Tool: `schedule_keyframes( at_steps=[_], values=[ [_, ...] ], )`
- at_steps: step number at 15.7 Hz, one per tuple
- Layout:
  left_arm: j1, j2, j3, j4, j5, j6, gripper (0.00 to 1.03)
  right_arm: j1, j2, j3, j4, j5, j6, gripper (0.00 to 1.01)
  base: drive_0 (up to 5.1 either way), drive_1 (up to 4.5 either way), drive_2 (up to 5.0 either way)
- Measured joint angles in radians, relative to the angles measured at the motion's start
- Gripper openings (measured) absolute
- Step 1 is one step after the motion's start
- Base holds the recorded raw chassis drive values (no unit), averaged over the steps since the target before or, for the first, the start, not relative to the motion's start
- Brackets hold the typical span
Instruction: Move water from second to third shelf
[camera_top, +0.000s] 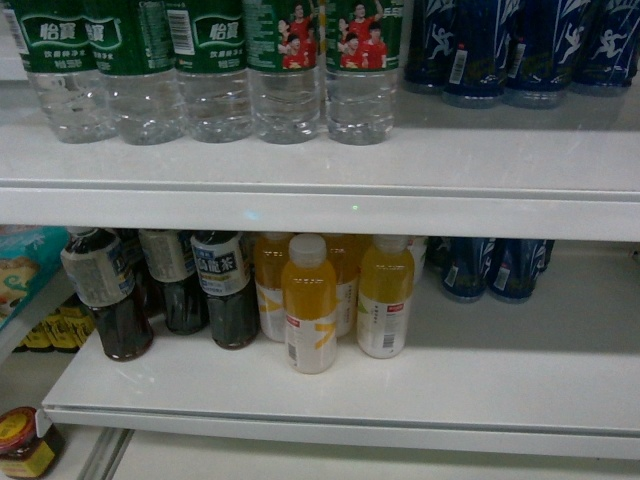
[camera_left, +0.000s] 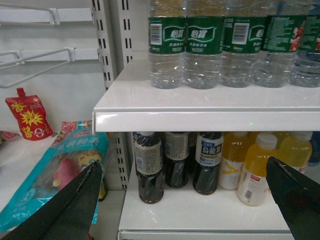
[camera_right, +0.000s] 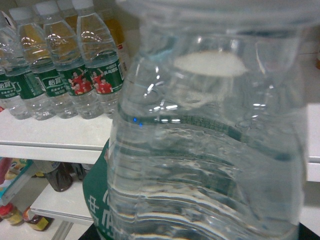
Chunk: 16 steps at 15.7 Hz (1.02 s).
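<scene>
I read this as mid-task: a water bottle (camera_right: 210, 145) fills my right wrist view at very close range, its clear ribbed body blocking most of the frame with a bit of green label low left; it looks carried by my right arm, off the shelf and in front of it, but I can't see the right claw itself, so I cannot tell whether it's pinching; the pick seems done, the placing on the third shelf is still left, as a judgement only.

The left gripper (camera_left: 185, 197) is spread wide, dark fingers (camera_left: 75, 205) at both lower corners of its view, nothing between them; it faces the shelving.

In the head view the upper shelf (camera_top: 400, 165) carries a row of green-label waters (camera_top: 215, 70) along its left and middle, dark blue bottles (camera_top: 520, 50) toward its right end; the lower shelf (camera_top: 500, 375) has dark tea bottles (camera_top: 225, 290) at its left, yellow juice bottles (camera_top: 310, 315) in the middle, bare white board at the front right edge where a bottle could likely go.

Surface: white glossy shelf boards, slotted uprights behind; snack bags (camera_left: 60, 175) and a red pouch (camera_left: 27, 117) on the neighbouring rack to the left; a jar (camera_top: 22, 440) at the bottom left.
</scene>
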<state>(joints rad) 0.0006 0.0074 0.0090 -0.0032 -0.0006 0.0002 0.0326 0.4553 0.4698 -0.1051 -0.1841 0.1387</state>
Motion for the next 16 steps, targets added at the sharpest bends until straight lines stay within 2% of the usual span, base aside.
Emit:
schedule_keyframes(
  at_steps=[16],
  values=[
    [0.0, 0.0, 0.0, 0.0, 0.0, 0.0, 0.98, 0.0, 0.001, 0.0, -0.001, 0.001, 0.0, 0.41, -3.2, 1.56, 1.6]
  ],
)
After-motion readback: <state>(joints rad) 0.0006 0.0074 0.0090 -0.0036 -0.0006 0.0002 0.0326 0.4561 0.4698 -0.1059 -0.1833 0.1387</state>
